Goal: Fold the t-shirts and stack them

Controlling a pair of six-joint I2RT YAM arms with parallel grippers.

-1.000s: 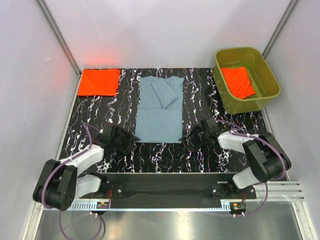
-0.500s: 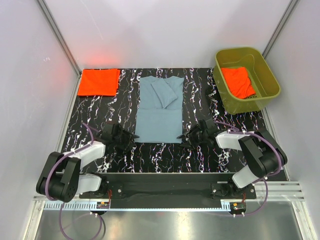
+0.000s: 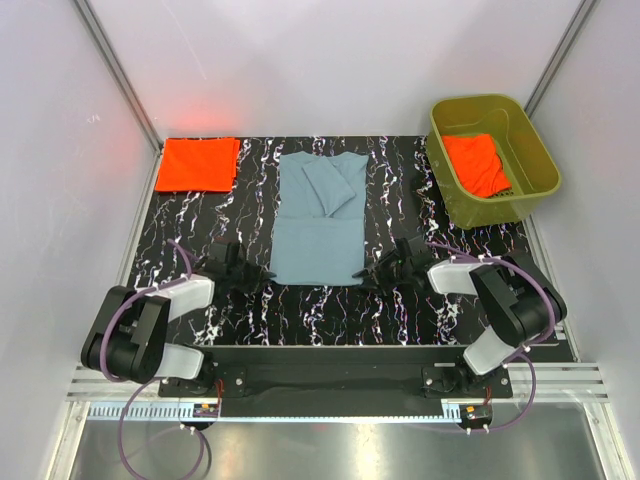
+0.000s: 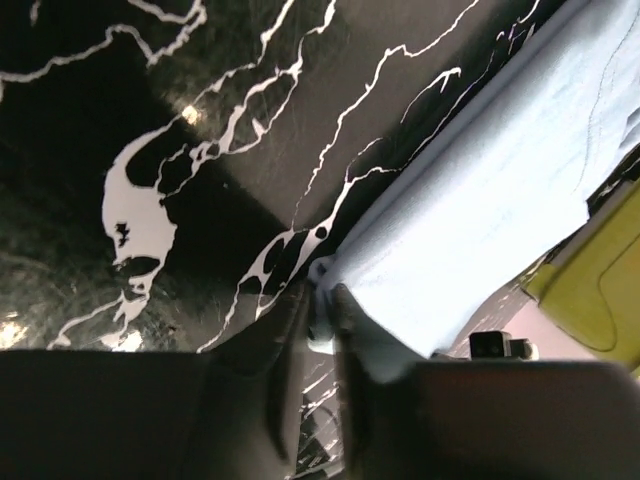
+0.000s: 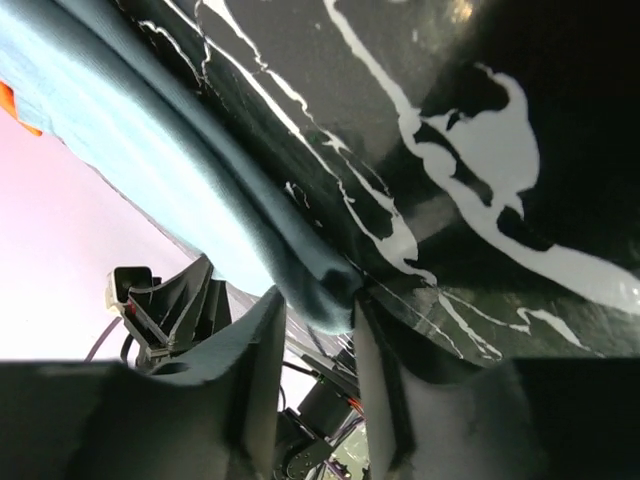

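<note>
Tabletop [image 3: 200, 215] — left gripper [image 3: 264, 270], right gripper [image 3: 367, 276] at t-shirt [image 3: 315, 240] hem.

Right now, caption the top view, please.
Left gripper and right gripper straddle the blue shirt's near corners; one orange shirt lies folded, another in the tub.

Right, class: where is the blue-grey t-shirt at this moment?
In the top view the blue-grey t-shirt lies mid-table, between the folded orange t-shirt far left and the green tub far right.

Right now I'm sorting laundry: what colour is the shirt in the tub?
The shirt is orange-red; the top view shows it best.
</note>
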